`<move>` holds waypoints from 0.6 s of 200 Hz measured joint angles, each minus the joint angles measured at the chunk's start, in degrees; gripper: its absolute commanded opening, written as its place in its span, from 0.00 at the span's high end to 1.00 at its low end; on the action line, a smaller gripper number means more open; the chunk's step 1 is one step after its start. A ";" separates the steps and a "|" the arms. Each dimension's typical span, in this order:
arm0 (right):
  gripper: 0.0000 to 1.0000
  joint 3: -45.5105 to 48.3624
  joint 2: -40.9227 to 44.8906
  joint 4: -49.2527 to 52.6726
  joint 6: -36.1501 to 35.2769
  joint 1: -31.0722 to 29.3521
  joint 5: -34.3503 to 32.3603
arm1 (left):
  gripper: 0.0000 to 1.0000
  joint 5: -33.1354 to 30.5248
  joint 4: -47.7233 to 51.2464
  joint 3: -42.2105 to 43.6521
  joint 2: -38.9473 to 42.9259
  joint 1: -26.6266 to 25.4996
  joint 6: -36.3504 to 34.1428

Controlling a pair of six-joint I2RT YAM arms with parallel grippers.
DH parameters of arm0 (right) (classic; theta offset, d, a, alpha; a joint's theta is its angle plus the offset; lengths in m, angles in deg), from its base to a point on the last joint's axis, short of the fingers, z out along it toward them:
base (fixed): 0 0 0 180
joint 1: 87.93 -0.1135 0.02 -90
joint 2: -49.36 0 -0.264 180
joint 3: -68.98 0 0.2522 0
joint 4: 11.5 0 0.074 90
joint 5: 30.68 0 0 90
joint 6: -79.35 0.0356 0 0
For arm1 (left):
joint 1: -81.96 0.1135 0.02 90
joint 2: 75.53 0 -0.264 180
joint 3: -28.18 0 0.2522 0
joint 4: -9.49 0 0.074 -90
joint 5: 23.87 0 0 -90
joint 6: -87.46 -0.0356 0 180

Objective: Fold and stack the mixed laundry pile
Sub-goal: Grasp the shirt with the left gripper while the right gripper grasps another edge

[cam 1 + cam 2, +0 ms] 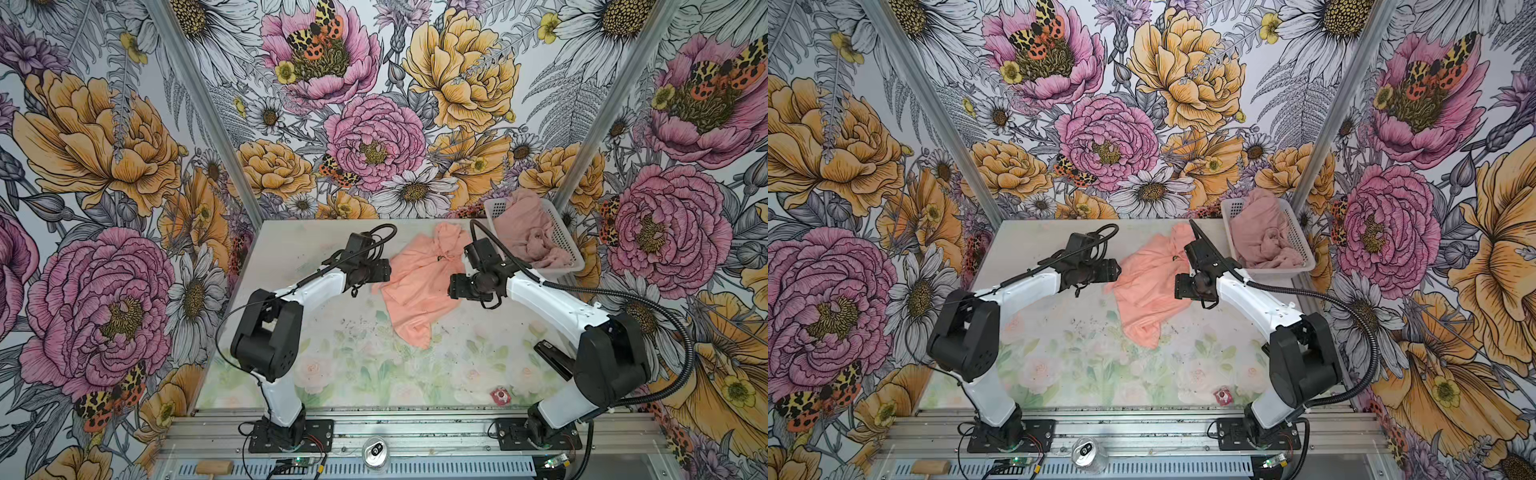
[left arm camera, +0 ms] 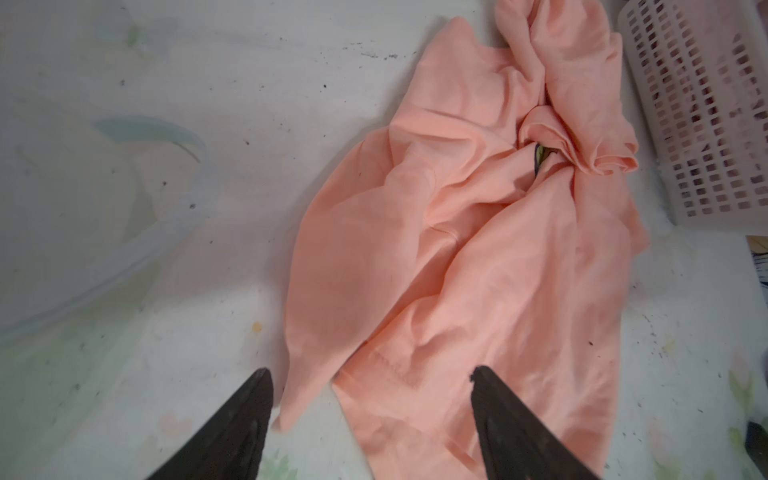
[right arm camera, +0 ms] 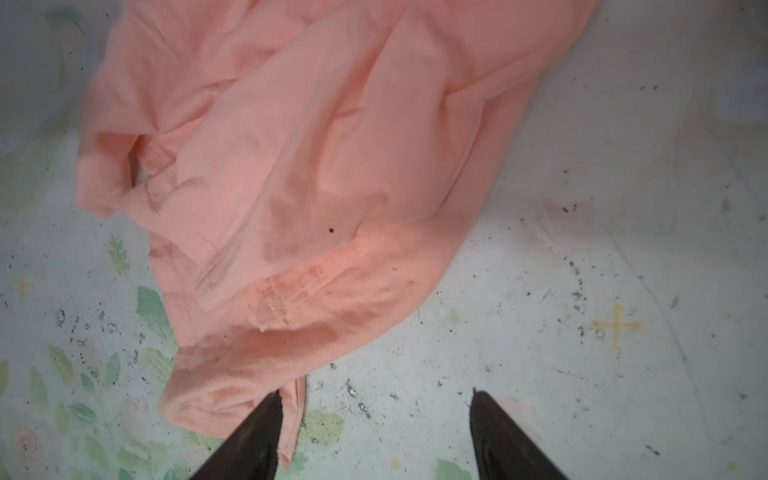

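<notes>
A drink can (image 1: 376,453) sits on the rail, closest in. Past it, on the tabletop (image 1: 332,365), the crumpled peach T-shirt (image 1: 419,286) lies with its long axis running near to far, and the 2 arms flank it at mid-length. The left pincer (image 2: 371,374) stands open with the shirt's hem in the gap ahead of its jaws. The right pincer (image 3: 376,392), also open, has only a shirt corner beside 1 jaw and bare tabletop between. The left looks better set to take cloth. Farthest back, the pink garment (image 1: 528,232) is bunched in the basket (image 1: 563,239).
</notes>
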 measured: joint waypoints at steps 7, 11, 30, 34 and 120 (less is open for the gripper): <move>0.27 0.72 0.00 -0.90 0.46 -0.09 0.20 | 0.36 0.17 0.22 -1.66 -2.19 0.00 -0.42; 0.27 1.01 0.00 -1.31 0.63 -0.11 0.35 | 0.38 0.26 0.46 -2.60 -3.43 0.00 -0.85; 0.27 1.57 -0.17 -3.69 1.55 -0.17 0.94 | 0.51 0.87 1.68 -6.05 -8.41 0.00 -1.36; 0.27 1.57 -0.26 -4.22 1.70 -0.17 1.09 | 0.55 1.01 1.99 -6.60 -9.22 -0.02 -1.20; 0.31 -7.34 -16.44 -15.37 6.01 -6.12 5.49 | 1.00 1.70 4.26 -5.62 -8.39 0.22 -1.22</move>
